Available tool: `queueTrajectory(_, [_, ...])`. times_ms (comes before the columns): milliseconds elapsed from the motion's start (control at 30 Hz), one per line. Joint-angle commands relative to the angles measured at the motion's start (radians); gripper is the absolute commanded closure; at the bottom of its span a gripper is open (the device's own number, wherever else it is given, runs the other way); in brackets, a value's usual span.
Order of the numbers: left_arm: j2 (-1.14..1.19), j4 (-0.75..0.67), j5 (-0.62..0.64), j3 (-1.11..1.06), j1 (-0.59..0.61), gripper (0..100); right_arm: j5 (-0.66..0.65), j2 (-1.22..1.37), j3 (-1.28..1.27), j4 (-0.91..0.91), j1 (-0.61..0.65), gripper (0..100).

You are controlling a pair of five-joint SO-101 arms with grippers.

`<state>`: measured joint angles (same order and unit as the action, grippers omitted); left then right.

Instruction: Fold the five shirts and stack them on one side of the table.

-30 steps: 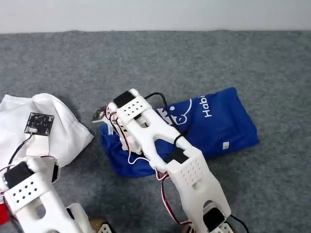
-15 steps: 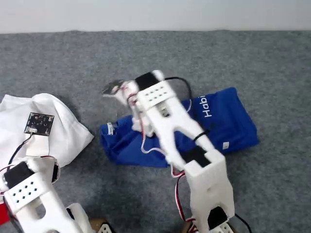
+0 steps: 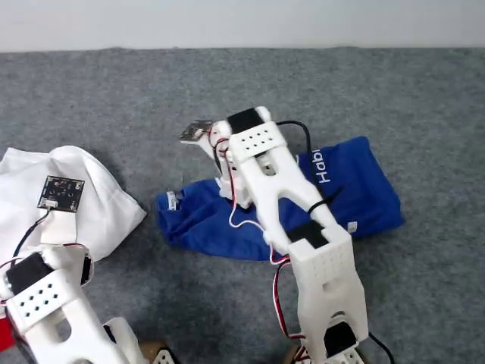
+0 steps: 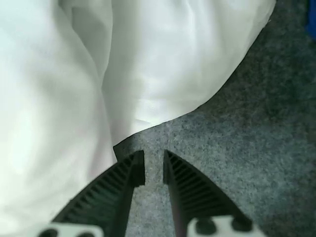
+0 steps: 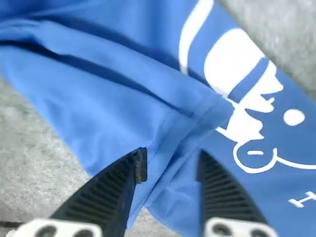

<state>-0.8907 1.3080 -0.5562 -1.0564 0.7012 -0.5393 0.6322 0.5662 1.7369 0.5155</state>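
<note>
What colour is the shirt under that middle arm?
It's a blue shirt with a white printed drawing on it; the right wrist view shows it best.

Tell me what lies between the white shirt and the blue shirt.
A narrow strip of bare grey mat, in the high view; white shirt and blue shirt lie apart.

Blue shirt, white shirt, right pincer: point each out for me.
blue shirt [image 3: 364, 193], high view, bare fabric beside the arm.
white shirt [image 3: 106, 205], high view, rumpled fabric near its edge.
right pincer [image 5: 171, 165], right wrist view, midway between fingertips.
</note>
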Motion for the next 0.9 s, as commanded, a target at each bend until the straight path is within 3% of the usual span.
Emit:
queueTrajectory(0, [-0.017,-0.026,-0.009,0.019,-0.002,93,-0.005,-0.019,0.167,0.027,0.030,82.1])
queueTrajectory(267, [-0.017,-0.026,-0.009,0.018,-0.002,93,-0.006,0.025,0.296,-0.008,0.128,98.9])
queueTrajectory(567, [-0.017,-0.025,-0.009,0.018,-0.002,93,-0.006,0.186,0.302,-0.019,0.228,98.9])
queueTrajectory(867, [-0.017,-0.020,-0.009,0.018,0.003,93,-0.006,0.203,0.404,-0.051,0.243,98.9])
